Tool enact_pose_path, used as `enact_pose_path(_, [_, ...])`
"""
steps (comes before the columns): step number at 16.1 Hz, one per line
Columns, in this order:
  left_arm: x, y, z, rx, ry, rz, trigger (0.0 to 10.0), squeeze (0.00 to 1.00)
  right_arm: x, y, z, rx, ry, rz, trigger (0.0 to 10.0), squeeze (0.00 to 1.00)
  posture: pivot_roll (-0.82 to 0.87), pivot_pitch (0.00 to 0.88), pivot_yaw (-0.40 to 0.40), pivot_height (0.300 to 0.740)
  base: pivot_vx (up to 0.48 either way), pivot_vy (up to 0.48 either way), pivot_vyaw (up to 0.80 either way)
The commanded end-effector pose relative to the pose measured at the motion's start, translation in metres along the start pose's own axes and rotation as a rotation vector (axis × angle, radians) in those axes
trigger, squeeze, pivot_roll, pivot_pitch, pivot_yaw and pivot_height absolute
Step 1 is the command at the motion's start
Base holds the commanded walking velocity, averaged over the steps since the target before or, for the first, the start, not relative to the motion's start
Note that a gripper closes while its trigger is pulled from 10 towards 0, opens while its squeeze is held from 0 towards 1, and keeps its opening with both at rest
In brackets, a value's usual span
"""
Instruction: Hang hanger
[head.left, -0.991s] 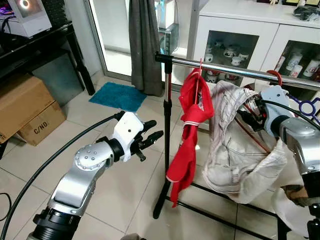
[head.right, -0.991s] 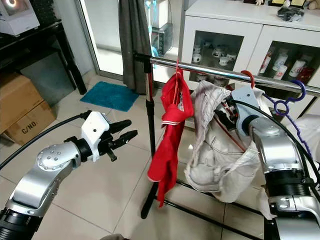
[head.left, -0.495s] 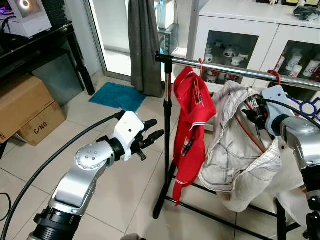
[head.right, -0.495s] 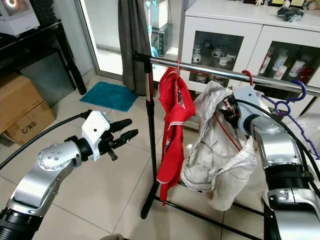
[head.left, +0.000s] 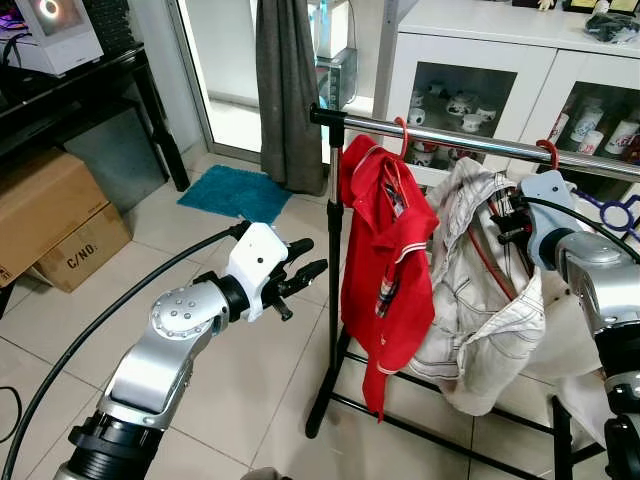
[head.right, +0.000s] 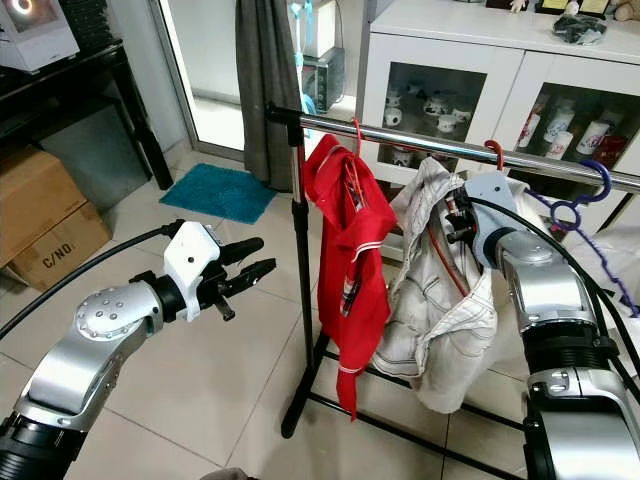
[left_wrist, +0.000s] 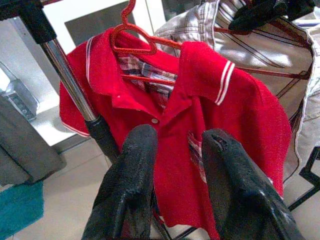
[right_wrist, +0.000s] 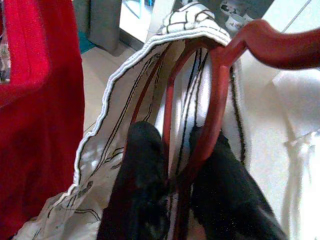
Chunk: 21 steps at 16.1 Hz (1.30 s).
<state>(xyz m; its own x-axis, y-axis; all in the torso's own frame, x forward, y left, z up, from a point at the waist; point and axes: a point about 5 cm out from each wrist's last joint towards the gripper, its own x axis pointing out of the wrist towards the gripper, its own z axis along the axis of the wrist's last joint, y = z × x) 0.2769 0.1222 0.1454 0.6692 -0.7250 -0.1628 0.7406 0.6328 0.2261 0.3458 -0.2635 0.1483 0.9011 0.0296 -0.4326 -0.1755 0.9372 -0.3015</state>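
The right gripper (right_wrist: 172, 185) pinches the red hanger (right_wrist: 215, 90) inside the white shirt (head.right: 440, 300) — the left gripper (head.left: 305, 268) is open, holding nothing.

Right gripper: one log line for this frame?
right gripper: shut on red hanger | white shirt: on hanger, hook at rail | left gripper: open, idle

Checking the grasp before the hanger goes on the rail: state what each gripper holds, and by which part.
The right gripper is shut on the red hanger carrying the white shirt, gripping its wire frame below the hook. The left gripper is open and holds nothing.
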Motion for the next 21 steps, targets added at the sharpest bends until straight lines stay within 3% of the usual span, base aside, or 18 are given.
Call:
enact_pose_path(1, [0.001, 0.002, 0.002, 0.019, 0.001, -0.005, 10.0, 0.00, 0.003, 0.005, -0.009, 0.012, 0.040, 0.012, 0.0, 0.00, -0.03, 0.000, 0.029, 0.740, 0.000, 0.000, 0.00])
enact_pose_path(9, [0.003, -0.009, 0.005, -0.006, -0.033, -0.068, 10.0, 0.00, -0.002, 0.015, -0.006, 0.067, -0.015, 0.022, 0.0, 0.00, -0.03, 0.000, 0.028, 0.740, 0.000, 0.000, 0.00])
enact_pose_path(13, [0.001, -0.014, 0.016, -0.050, -0.123, -0.093, 10.0, 0.00, -0.011, 0.021, 0.006, 0.119, -0.130, -0.009, 0.0, 0.00, -0.03, 0.000, 0.028, 0.740, 0.000, 0.000, 0.00])
enact_pose_path(15, [0.000, -0.013, 0.019, -0.067, -0.148, -0.087, 10.0, 0.00, -0.020, 0.024, 0.020, 0.133, -0.247, -0.043, 0.0, 0.00, -0.03, 0.000, 0.030, 0.740, 0.000, 0.000, 0.00])
enact_pose_path(19, [0.000, -0.016, 0.020, -0.111, -0.161, -0.084, 10.0, 0.00, -0.033, 0.028, 0.028, 0.189, -0.315, -0.075, 0.0, 0.00, -0.03, 0.000, 0.028, 0.740, 0.000, 0.000, 0.00])
enact_pose_path(21, [0.000, -0.015, 0.014, -0.100, -0.116, -0.052, 10.0, 0.00, -0.039, 0.035, 0.028, 0.231, -0.388, -0.066, 0.0, 0.00, -0.03, 0.000, 0.027, 0.740, 0.000, 0.000, 0.00])
